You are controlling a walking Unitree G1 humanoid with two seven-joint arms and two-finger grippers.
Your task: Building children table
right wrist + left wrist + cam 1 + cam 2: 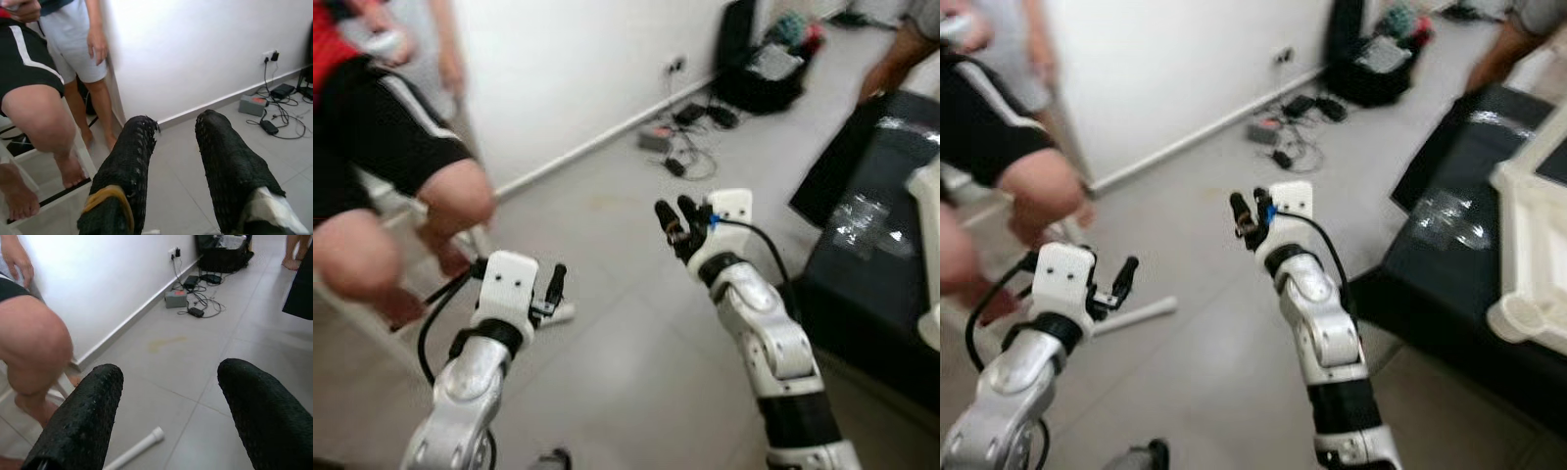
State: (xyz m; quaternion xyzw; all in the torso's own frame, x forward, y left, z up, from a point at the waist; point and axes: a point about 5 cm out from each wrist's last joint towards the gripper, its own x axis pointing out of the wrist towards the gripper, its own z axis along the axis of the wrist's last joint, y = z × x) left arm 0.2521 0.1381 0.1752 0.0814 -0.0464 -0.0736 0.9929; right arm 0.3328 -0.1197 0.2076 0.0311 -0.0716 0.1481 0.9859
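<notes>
I had both arms raised over the tiled floor (636, 362). The left end effector (553, 290) was spread wide with nothing in it; the right end effector (677, 223) was held at a narrower gap, also empty. A white table leg (1134, 318) lay on the floor just past the left one, near a person's bare knee (455, 201) on a white frame (44, 188). I judged the step to be fetching that leg: I should lower the left arm, line the fingers (83, 421) across the tube, and keep clear of the person. A white tabletop piece (1538, 255) rested on the dark worktop (1449, 284) at right.
</notes>
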